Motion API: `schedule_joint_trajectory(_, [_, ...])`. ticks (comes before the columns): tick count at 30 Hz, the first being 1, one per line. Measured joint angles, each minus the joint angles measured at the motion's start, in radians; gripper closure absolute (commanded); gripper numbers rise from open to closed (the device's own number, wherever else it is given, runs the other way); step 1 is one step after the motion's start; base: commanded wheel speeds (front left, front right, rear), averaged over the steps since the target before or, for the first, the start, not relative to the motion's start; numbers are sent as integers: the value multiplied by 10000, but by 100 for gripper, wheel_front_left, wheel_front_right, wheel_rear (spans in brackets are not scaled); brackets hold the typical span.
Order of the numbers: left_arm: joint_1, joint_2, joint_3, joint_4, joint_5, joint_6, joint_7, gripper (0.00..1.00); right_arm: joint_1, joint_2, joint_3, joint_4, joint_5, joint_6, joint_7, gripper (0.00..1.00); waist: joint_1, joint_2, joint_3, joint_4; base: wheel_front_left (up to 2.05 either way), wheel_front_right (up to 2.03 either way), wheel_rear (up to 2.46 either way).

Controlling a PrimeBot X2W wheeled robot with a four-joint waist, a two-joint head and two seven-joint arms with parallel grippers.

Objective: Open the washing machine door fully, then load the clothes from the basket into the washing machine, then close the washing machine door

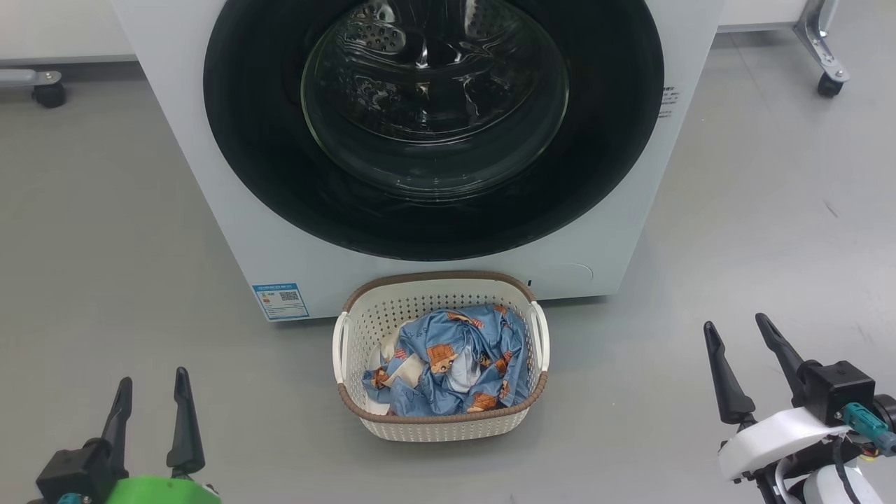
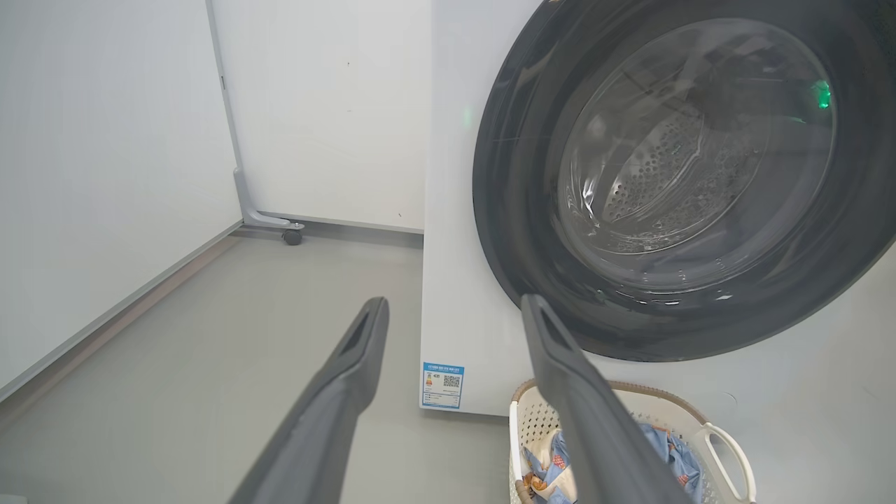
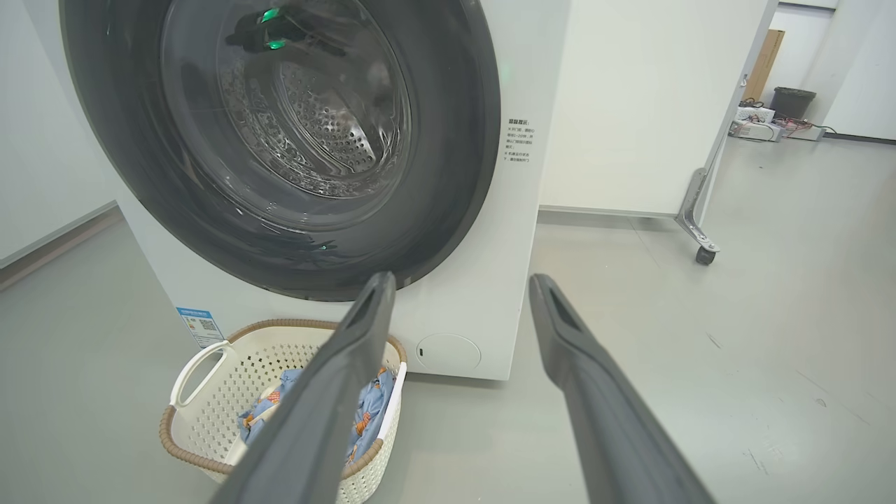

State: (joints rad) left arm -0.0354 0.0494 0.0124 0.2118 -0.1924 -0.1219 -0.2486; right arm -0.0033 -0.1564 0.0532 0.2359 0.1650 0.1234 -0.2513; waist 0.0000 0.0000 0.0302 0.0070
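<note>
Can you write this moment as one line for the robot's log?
washing machine door shut | clothes in basket | left gripper open, empty | right gripper open, empty | next: open door

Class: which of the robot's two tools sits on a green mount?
The left tool, at the head view's lower left; the right tool has a white mount instead.

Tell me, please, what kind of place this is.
Probably a test lab, not a home: the washing machine stands free on a bare grey floor, among white partition panels on castors.
</note>
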Motion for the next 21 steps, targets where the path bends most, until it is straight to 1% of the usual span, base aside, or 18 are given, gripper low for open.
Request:
schedule_joint_trajectory(13, [0, -31, 54, -2, 17, 0, 0, 0, -1, 54, -42, 46, -63, 2, 0, 0, 0, 0, 12, 2, 0, 0, -1])
schedule_joint_trajectory(21, [0, -44, 23, -17, 82, 0, 0, 0, -1, 73, 13, 54, -61, 2, 0, 0, 0, 0, 53, -16, 15, 15, -30])
